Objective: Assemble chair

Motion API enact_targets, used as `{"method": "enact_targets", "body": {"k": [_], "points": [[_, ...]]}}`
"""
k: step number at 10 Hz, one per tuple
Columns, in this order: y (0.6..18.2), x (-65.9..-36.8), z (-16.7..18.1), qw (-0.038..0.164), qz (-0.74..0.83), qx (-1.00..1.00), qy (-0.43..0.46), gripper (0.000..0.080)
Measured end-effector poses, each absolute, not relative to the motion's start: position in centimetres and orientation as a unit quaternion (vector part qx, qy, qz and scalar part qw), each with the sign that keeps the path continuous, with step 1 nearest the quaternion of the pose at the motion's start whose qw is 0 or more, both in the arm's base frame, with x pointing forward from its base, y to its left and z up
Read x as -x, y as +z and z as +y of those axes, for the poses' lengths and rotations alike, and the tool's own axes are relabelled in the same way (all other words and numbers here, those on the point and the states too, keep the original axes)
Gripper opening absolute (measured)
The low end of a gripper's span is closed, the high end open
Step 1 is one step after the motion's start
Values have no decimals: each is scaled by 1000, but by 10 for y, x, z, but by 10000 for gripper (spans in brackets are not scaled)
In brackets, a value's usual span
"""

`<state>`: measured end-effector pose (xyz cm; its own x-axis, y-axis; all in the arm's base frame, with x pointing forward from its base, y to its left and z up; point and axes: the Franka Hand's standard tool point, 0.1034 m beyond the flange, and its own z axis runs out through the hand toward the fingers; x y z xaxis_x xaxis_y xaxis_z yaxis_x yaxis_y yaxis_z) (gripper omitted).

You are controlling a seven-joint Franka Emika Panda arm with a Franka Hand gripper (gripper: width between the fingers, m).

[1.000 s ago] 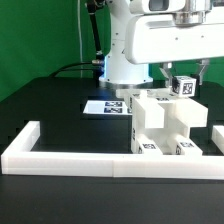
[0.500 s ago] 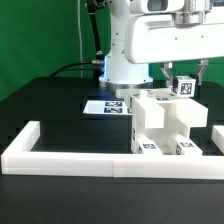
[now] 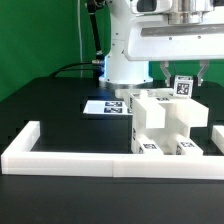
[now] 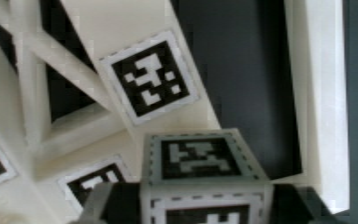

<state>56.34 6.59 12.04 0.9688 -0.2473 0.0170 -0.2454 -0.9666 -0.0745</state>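
From the exterior view I have the gripper (image 3: 184,78) hanging under the arm on the exterior view's right, and its jaws are closed on a small tagged chair piece (image 3: 183,87), which is held up off the table with its tag facing the camera. Just below and in front of that piece sits the partly built chair body (image 3: 160,125), a blocky white stack that rests against the long white border wall (image 3: 70,160). From this angle I cannot tell whether the held piece touches the body. The marker board (image 3: 107,105) lies flat on the black table (image 3: 50,100), beside the body on the exterior view's left and near the robot's base. In the wrist view the held piece (image 4: 197,165) fills the near foreground with a tag on each visible face, and dark fingers (image 4: 108,205) press against its sides. Beyond it lies the X-braced frame (image 4: 51,90) with its white diagonal bars, and on its flat strip there is one large tag (image 4: 153,78). Another tag sits lower down and is partly hidden.
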Motion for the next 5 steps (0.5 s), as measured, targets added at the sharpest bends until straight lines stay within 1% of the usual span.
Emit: {"method": "enact_targets", "body": {"k": [3,5], "points": [[120,-563,69,43,345,938,-3,288],[120,-563,71,44,442,896,2,288]]}}
